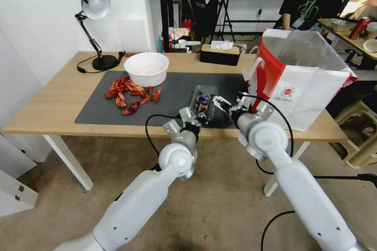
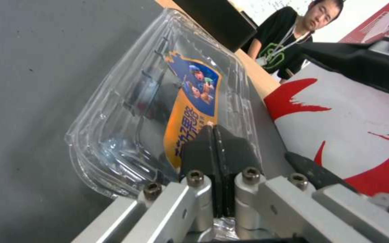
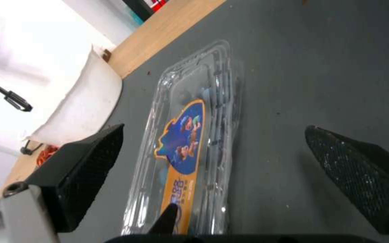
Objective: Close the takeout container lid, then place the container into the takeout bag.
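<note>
So the left gripper point(image 2: 213, 135) has its two black pads pressed flat together, nothing between them, with the tips resting against the near end of the lid point(image 2: 190, 98), right at the edge of the orange and blue label point(image 3: 183, 148). From the head camera that gripper sits at the front end of the takeout container point(image 1: 203, 104), close to the table's near edge.

The right gripper point(image 1: 231, 104) is spread wide, holding nothing. Its wrist camera shows one textured black finger point(image 3: 93, 165) on each side of the frame with the container lying on the mat between and beyond them, not touched by either.

The container itself looks closed, lid down flat, dark berries faintly visible through the clear plastic. It lies on the dark grey mat point(image 1: 172, 90), just left of the takeout bag point(image 1: 310, 86), which stands upright and open on the table's right end, silvery lining showing.

Farther left on the mat: a scatter of red crayfish point(image 1: 131, 94) and a round white bowl point(image 1: 146, 68). A black desk lamp point(image 1: 94, 27) stands at the back left of the wooden table point(image 1: 51, 106), and a tissue box point(image 1: 220, 53) at the back middle.
</note>
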{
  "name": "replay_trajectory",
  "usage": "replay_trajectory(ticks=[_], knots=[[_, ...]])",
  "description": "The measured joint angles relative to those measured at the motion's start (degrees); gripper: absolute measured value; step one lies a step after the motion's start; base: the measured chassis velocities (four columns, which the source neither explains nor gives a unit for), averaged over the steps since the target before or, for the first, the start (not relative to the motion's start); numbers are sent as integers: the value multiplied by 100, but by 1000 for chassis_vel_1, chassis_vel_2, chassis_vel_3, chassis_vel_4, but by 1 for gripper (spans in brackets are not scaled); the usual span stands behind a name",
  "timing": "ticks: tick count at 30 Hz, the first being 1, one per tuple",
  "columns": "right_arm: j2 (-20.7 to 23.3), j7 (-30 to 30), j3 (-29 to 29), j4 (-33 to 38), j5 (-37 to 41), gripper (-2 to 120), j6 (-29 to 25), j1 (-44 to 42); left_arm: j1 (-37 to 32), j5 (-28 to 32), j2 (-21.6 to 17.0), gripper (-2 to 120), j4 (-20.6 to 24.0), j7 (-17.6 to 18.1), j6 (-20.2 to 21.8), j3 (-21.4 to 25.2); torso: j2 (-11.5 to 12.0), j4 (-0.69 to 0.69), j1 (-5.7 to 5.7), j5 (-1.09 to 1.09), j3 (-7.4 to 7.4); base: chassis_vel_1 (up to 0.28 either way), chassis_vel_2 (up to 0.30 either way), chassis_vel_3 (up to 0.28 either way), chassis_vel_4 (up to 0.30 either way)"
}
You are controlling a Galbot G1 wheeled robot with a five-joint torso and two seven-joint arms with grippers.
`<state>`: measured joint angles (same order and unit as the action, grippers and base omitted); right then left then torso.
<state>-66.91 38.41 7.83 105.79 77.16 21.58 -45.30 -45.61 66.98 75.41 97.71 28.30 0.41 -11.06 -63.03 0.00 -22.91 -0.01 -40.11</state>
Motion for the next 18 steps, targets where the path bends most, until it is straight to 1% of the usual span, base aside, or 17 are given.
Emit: replay_trajectory(ticks=[6, 11, 14, 15, 18], knots=[[-134, -94, -119, -337, -102, 100, 10, 96, -15, -2, -6, 0, -8, -1, -11, -2, 0, 0, 0, 1, 0, 0, 0, 0, 0], [-181, -144, -169, -430, -151, 99, 17, 96, -16, -11, -6, 0, -22, -2, -16, -8, 0, 0, 0, 1, 1, 0, 0, 0, 0], [-251, -156, -197, -493, -177, 91, 19, 108, -2, -12, -8, 0, -34, -3, -18, -16, 0, 0, 0, 1, 1, 0, 0, 0, 0], [-251, -156, -197, -493, -177, 91, 19, 108, -2, -12, -8, 0, -34, -3, -18, -16, 0, 0, 0, 1, 1, 0, 0, 0, 0], [-298, -179, -226, -545, -218, 76, 19, 121, 26, -10, -9, 0, -38, 3, -18, -26, 0, 0, -1, 0, 0, 0, 0, 0, 0]])
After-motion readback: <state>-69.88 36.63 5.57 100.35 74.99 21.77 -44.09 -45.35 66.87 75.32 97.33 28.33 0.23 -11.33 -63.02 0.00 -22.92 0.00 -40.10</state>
